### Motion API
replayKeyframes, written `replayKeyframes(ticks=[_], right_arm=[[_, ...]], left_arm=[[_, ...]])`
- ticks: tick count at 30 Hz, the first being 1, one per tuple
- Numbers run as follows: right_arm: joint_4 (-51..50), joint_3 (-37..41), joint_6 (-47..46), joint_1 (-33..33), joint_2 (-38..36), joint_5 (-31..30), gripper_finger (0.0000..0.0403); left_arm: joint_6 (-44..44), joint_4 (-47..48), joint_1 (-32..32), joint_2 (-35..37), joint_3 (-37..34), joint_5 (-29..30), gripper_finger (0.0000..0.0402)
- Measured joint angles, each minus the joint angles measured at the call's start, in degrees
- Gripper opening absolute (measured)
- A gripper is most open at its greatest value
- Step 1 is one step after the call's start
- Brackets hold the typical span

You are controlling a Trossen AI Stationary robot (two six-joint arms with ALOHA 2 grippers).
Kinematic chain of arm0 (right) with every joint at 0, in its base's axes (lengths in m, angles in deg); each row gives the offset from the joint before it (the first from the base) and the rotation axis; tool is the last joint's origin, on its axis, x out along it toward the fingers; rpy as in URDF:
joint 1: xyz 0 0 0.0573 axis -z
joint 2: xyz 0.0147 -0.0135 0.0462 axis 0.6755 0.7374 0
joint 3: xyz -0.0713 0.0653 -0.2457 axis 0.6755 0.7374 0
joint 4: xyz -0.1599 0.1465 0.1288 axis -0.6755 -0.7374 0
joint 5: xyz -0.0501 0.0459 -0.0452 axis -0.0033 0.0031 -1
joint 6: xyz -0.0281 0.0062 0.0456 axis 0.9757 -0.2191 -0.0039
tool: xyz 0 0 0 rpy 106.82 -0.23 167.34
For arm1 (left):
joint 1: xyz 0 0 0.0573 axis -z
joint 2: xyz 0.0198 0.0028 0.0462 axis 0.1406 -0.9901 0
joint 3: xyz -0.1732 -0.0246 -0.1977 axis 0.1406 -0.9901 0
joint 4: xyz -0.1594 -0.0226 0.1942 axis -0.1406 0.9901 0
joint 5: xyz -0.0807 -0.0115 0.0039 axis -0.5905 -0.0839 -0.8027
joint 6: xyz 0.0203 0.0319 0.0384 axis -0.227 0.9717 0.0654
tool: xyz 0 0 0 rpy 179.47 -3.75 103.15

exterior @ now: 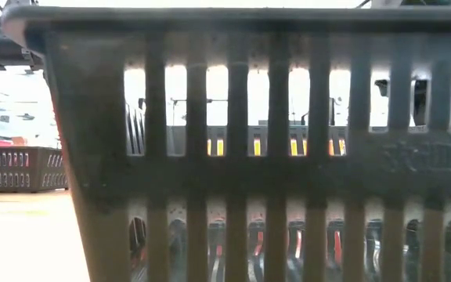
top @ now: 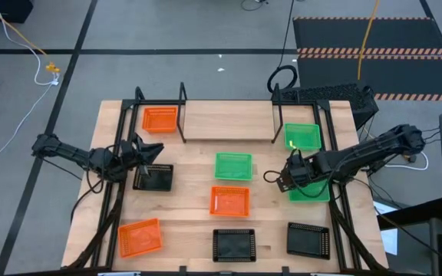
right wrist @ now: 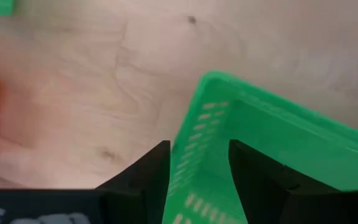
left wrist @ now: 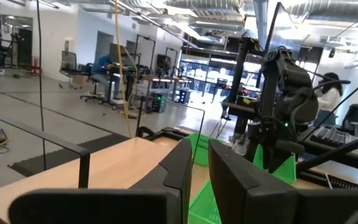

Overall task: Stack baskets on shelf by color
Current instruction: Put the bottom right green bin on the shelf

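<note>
The shelf [top: 229, 120] stands at the table's far edge. An orange basket [top: 159, 119] sits on the table left of it and a green basket [top: 303, 136] right of it. Also on the table lie a green basket [top: 232, 165], two orange baskets [top: 229, 200] [top: 139, 238] and three black baskets [top: 153, 176] [top: 233, 244] [top: 308, 239]. My right gripper [top: 288, 181] [right wrist: 197, 149] is part open over a third green basket [top: 313, 190]. My left gripper [top: 150, 149] [left wrist: 199, 146] hovers by the far edge of the left black basket, pointing level toward the table's right. Its fingers are a narrow gap apart and hold nothing. My right gripper straddles the green basket's side wall [right wrist: 194, 134], the one toward the table's left, near a corner [right wrist: 211, 78]. One finger is inside the basket and one outside. The fingers come from above, pointing down. The basket [left wrist: 272, 165] sits tilted below them; whether it touches the table I cannot tell.
In the low view a black basket's slotted wall [exterior: 233, 157] fills nearly the whole picture, with another black basket [exterior: 18, 168] at the left. The shelf board [top: 229, 115] is bare. Black tube uprights [top: 182, 111] [top: 276, 115] stand along the shelf.
</note>
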Motion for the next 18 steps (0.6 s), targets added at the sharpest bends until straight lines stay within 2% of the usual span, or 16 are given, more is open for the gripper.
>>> replayKeyframes(ticks=[5,9,12,15,18], right_arm=[[3.13,1.60,1.17,-0.16,-0.01,0.10,0.0160],[3.78,3.12,3.16,-0.14,-0.01,2.48,0.0147],[3.78,3.72,5.06,-0.13,0.00,4.09,0.0115],[5.04,3.76,7.03,-0.13,-0.03,5.92,0.0061],[10.84,3.80,9.54,-0.16,0.00,7.74,0.0013]], left_arm=[[-0.07,0.21,-0.01,0.00,0.00,0.00,0.0056],[-0.16,0.19,0.01,0.00,0.00,0.00,0.0056],[-0.23,0.22,-0.01,0.00,0.00,-0.02,0.0056],[-1.40,1.21,-0.01,0.00,0.00,0.00,0.0056],[-2.80,2.52,0.01,0.00,0.00,0.00,0.0056]])
